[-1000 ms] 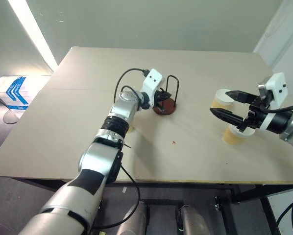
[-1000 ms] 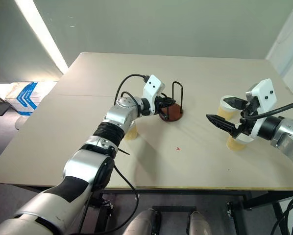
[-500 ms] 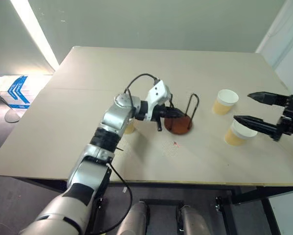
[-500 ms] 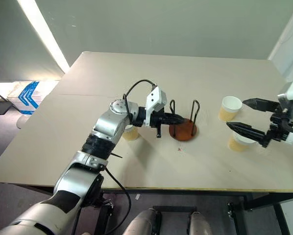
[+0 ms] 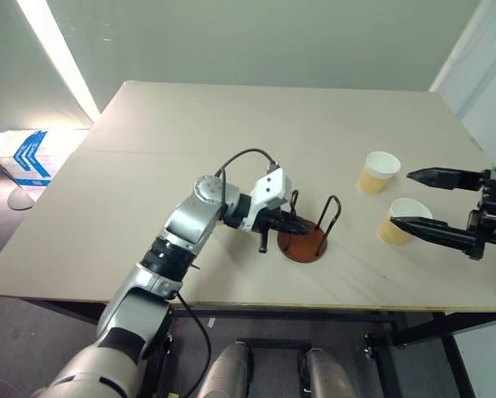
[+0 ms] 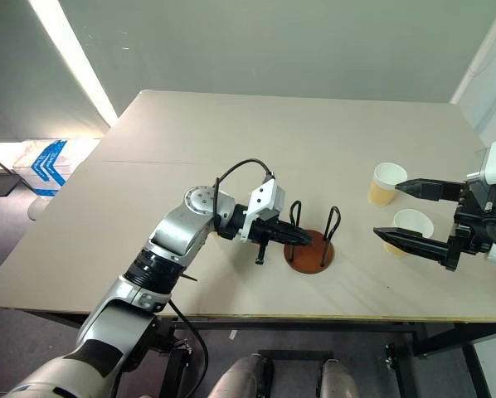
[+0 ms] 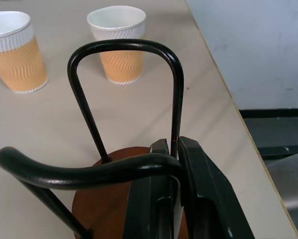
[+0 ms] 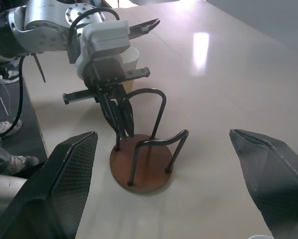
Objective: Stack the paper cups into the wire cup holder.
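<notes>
Left wrist view: our left gripper [image 7: 175,149] pinches the wire cup holder [image 6: 310,249].
Our right gripper [image 6: 407,213] stands spread near two paper cups [image 5: 378,172].

You see two paper cups [image 7: 15,52] in wavy-ribbed tan-orange with white rims and insides, a cup holder [image 6: 310,245] with a rust-brown base and black wire loops, and a pale beige table [image 5: 231,124].
</notes>
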`<state>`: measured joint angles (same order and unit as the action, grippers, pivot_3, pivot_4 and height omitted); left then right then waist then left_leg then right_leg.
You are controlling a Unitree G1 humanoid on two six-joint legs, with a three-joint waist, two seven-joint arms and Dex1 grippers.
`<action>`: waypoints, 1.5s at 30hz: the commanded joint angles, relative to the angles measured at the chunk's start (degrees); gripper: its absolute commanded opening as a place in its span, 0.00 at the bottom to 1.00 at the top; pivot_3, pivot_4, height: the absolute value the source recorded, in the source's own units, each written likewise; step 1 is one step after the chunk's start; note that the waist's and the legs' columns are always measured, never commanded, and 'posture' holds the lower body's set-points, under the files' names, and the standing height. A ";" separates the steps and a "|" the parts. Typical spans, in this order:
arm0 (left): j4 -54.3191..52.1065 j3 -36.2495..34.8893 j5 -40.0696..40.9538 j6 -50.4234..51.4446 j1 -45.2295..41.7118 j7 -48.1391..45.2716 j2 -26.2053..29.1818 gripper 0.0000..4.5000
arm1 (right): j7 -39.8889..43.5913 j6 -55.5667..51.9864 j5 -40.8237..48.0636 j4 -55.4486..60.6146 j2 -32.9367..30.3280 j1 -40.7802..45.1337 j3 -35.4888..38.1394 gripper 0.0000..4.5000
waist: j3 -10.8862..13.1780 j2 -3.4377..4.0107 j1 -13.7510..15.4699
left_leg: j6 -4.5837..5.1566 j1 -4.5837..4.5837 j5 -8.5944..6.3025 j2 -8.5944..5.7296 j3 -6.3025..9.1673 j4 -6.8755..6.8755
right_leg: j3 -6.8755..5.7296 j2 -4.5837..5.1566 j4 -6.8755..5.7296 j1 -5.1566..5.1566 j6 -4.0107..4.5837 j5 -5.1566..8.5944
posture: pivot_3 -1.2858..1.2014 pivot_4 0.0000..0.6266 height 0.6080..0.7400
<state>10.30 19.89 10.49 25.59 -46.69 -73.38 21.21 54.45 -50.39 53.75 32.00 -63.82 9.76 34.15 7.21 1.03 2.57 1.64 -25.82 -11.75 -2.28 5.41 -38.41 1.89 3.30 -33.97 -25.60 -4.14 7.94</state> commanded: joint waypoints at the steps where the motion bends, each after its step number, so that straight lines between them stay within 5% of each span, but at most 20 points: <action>1: -0.80 3.92 -4.71 -4.77 1.79 0.25 2.32 0.07 | -0.96 1.68 -0.80 0.31 -0.49 1.21 -1.27 1.00 | -0.03 -0.01 -0.03 | 0.00 0.04 0.00 0.01 0.01 0.01 | 0.00 -0.01 0.00 0.03 -0.01 0.01 | 0.52 0.24 1.00; 13: -1.49 2.87 -5.80 -6.71 2.29 1.28 5.43 0.98 | -0.71 2.36 -3.47 -0.94 -1.20 0.92 -3.46 1.00 | -0.04 0.02 -0.16 | -0.04 0.00 -0.10 -0.02 0.06 0.03 | 0.01 -0.01 0.03 0.02 0.32 -0.15 | 0.52 0.24 1.00; 31: -5.95 -6.94 2.80 -6.34 1.10 -3.82 13.34 0.99 | 2.75 4.96 -15.25 -3.26 -6.79 -4.80 -7.22 1.00 | -0.05 0.04 -0.16 | -0.02 -0.07 -0.37 -0.01 0.09 0.03 | -0.03 0.00 0.02 -0.06 0.53 0.05 | 0.52 0.24 1.00; 45: -5.98 -10.98 8.29 -1.44 -2.76 -2.05 13.49 0.99 | 7.84 19.37 -33.00 -14.97 -10.59 0.67 -26.34 1.00 | -0.04 0.03 -0.51 | 0.01 -0.04 -0.38 0.01 0.08 -0.01 | -0.04 0.00 0.01 -0.04 0.07 -0.25 | 0.52 0.24 1.00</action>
<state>6.46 10.05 18.32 23.88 -49.02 -76.10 34.39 61.02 -33.10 22.48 17.64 -73.36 9.31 8.47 7.16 1.06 2.05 1.66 -25.86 -12.13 -2.27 5.49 -38.42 1.85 3.30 -33.96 -25.64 -4.13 7.67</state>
